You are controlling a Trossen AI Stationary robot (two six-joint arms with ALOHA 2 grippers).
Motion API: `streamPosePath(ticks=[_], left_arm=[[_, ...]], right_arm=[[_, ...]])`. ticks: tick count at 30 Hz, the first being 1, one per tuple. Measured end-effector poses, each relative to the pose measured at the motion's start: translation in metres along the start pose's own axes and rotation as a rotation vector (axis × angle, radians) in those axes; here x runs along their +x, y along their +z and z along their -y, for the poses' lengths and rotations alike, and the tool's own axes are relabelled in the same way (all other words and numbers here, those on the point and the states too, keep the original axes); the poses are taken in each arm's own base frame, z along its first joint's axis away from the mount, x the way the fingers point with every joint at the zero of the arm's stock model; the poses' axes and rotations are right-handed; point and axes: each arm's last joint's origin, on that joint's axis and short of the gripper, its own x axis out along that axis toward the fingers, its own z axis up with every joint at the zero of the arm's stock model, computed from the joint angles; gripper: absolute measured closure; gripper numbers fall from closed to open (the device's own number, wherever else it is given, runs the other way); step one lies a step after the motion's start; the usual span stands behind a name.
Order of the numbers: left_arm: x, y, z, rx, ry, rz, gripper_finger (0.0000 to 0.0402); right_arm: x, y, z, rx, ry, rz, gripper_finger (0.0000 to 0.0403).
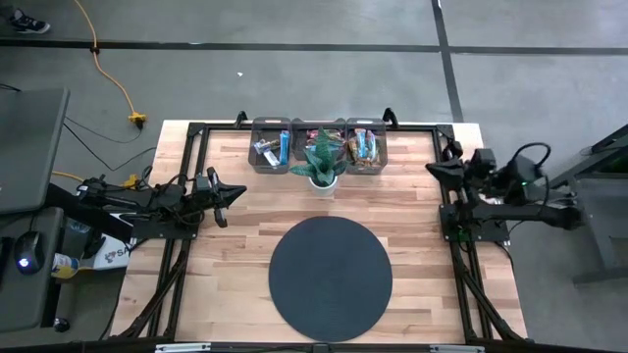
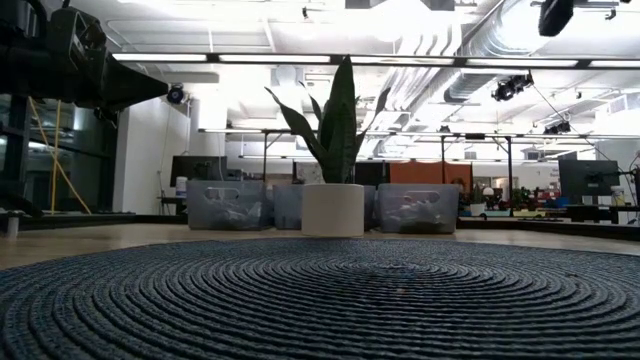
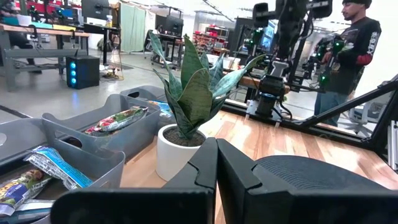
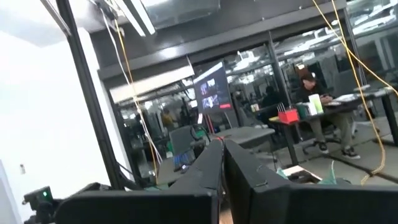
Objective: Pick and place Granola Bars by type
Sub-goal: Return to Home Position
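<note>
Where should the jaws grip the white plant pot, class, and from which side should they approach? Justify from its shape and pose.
Grip the white pot across its round wall, below the rim, coming level from the dark mat side. It stands upright, its stiff leaves fan out above, likely snagging any descent, and the bins stand close behind.

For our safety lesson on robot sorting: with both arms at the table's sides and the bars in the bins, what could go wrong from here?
The plant stands close in front of the bins, with its leaves over them; a reach toward them might tip it. In the left bin, a blue bar leans up the wall and might slide out if bumped.
</note>
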Motion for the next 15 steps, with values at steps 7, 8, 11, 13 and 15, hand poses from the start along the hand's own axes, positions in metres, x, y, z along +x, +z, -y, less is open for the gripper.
streamPosePath(ticks=[7,8,11,13,15], left_arm=[[0.000,0.000,0.000,0.000,0.000,0.000,0.0400],[0.000,0.000,0.000,0.000,0.000,0.000,0.0400],[0.000,0.000,0.000,0.000,0.000,0.000,0.0400],[0.000,0.000,0.000,0.000,0.000,0.000,0.0400],[0.000,0.000,0.000,0.000,0.000,0.000,0.0400]], right_arm=[[-0.007,-0.029,0.010,0.023,-0.004,-0.001,0.0402],[-0.008,-0.031,0.010,0.023,-0.003,0.000,0.0402],[-0.008,-0.043,0.014,0.039,0.014,-0.003,0.0402],[-0.009,-0.050,0.016,0.055,0.028,0.008,0.0402],[-0.009,-0.059,0.018,0.071,0.033,0.017,0.0402]])
